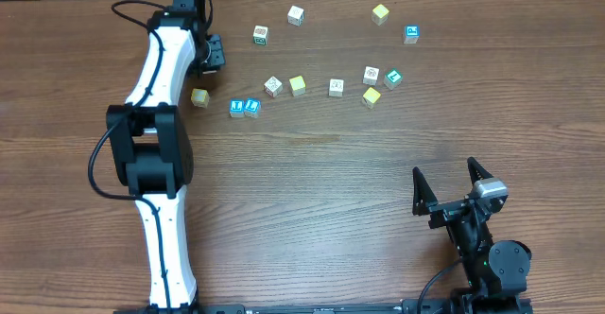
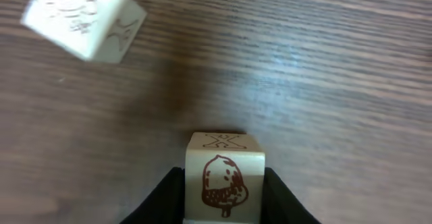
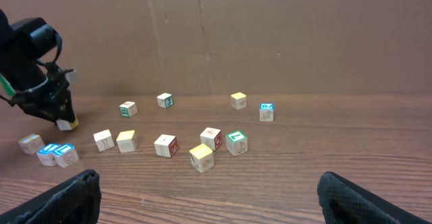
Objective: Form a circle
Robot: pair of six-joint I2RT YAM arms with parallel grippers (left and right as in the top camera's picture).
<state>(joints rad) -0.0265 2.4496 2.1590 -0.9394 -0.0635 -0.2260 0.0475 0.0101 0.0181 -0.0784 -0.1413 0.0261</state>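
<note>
Left gripper [image 2: 225,191] clamps acorn cube [image 2: 225,163]; right gripper [image 1: 444,171] agape

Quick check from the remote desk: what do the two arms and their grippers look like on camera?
The left arm has white links with black joints and a black cable looping beside it; its left gripper is black. The right arm is all black, with a grey block at the wrist; the right gripper has two black, tapered fingers.

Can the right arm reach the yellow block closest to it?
Probably yes. Only bare table lies between the right arm and that yellow cube, and the jaws stand wide open. The green-faced cube sits close beside it, so it might get nudged.
</note>
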